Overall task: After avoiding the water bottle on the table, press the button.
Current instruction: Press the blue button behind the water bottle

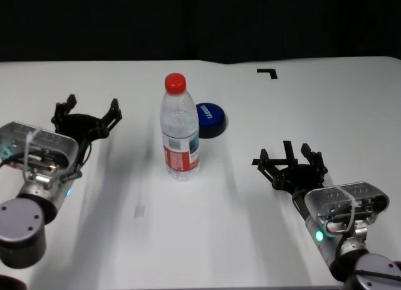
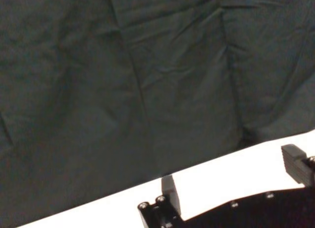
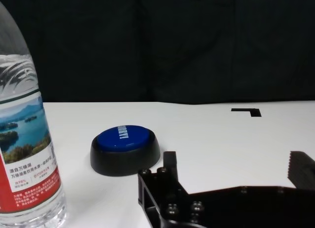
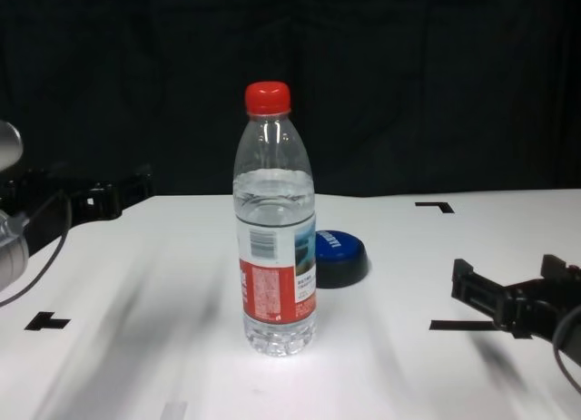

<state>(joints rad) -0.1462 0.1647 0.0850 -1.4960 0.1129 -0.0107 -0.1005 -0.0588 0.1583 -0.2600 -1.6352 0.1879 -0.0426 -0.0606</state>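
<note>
Water bottle (image 1: 180, 130): upright near the middle of the tabletop (image 1: 326, 102), red cap on, water up to its shoulder.
Button (image 1: 210, 119): blue dome on a black base, just behind the bottle toward 1 o'clock, partly hidden by it in the chest view; nothing touches it.
Right pincer (image 1: 289, 156): low over the tabletop at about 4 o'clock from the bottle, well apart from it, fingers spread wide and empty, aimed toward the far edge.
Left pincer (image 1: 88, 114): at about 9 o'clock from the bottle, near the left side of the tabletop, fingers spread wide and empty.
Tape mark (image 1: 268, 71): black corner mark at the far right, beyond the button.
</note>
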